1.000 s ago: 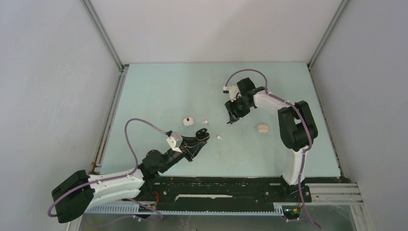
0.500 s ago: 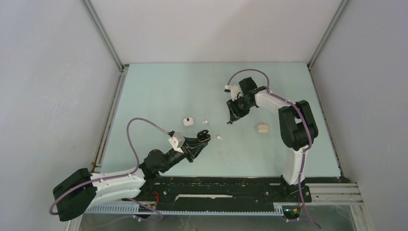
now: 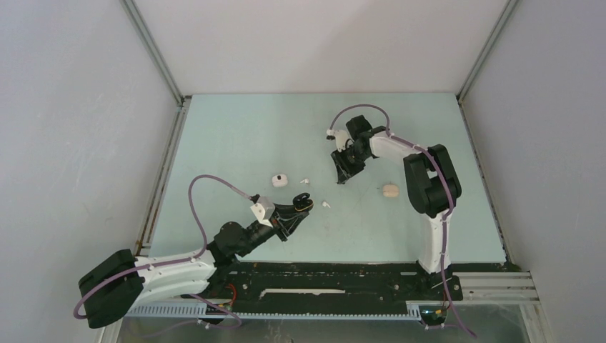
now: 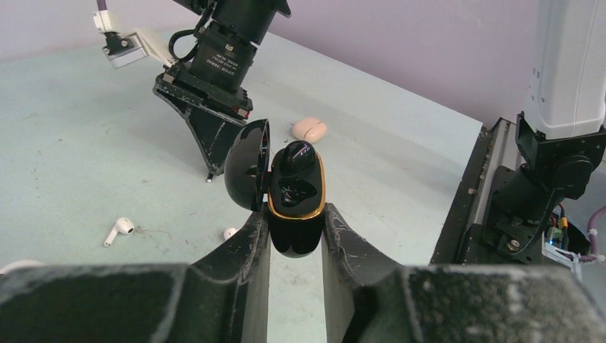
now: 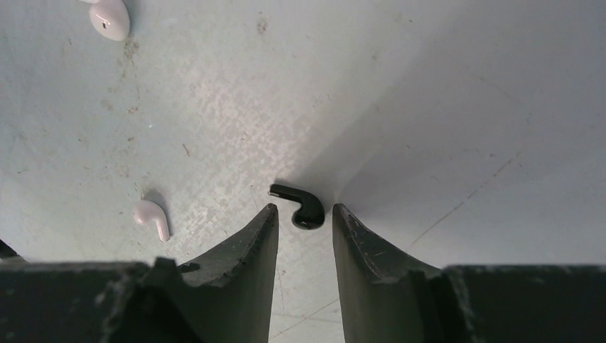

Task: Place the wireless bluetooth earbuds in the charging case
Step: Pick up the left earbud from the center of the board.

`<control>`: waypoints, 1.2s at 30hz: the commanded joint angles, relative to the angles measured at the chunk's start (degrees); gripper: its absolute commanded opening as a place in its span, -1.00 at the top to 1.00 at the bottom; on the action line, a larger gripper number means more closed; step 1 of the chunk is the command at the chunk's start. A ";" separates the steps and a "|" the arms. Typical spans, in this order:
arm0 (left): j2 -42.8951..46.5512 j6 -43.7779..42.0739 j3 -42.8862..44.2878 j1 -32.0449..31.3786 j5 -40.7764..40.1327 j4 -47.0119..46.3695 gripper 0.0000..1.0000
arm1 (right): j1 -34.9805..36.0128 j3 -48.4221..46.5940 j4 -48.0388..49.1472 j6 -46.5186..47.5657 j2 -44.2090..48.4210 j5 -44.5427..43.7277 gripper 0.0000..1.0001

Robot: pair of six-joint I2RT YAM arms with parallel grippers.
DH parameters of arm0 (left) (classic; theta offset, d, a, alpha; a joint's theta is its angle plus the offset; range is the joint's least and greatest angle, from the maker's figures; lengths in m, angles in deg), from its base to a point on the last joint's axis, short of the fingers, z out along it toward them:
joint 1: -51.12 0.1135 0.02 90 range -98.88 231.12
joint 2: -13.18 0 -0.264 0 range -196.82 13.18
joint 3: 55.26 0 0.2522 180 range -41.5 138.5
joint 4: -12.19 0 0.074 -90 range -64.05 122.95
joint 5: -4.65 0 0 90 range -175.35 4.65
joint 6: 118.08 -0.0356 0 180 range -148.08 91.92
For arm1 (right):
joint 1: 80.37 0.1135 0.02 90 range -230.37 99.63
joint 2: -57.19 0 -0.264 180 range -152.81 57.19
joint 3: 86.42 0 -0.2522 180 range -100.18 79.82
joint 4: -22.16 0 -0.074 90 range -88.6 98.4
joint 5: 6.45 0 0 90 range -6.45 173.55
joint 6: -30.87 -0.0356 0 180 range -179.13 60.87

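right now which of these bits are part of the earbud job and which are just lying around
In hand:
- black case, open, held up
- black bud, on the table

Lying about for now:
- two white buds
- white case
- pink case

Plain grey walls (image 3: 71,107) enclose a scuffed, pale green desk (image 3: 236,136), with metal rails (image 3: 154,50) at the corners, under even light.
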 commanded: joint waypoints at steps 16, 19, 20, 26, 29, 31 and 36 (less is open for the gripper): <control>0.42 -1.92 2.14 -0.35 0.33 -2.15 1.00 | 2.66 -0.45 -2.23 2.08 -0.22 -6.02 0.31; 0.38 -2.02 2.06 -0.35 0.29 -2.05 0.99 | 3.05 -0.52 -3.22 3.74 -0.39 -6.98 0.33; 0.32 -2.02 2.05 -0.35 0.29 -2.00 0.99 | 3.21 -0.52 -3.45 4.23 -0.52 -7.29 0.35; -0.17 -2.02 1.94 -0.35 0.29 -2.65 0.99 | 3.57 -0.30 -4.44 5.58 -0.66 -7.88 0.30; 0.07 -2.10 1.83 -0.28 0.29 -2.61 0.99 | 3.43 -0.08 -4.63 6.15 -0.44 -8.13 0.27; 0.21 -2.11 1.82 -0.36 0.29 -2.44 0.99 | 3.19 0.00 -4.78 6.43 -0.24 -7.58 0.24; 0.19 -2.11 1.87 -0.35 0.33 -2.31 0.99 | 2.41 0.18 -5.40 7.32 0.04 -6.88 0.22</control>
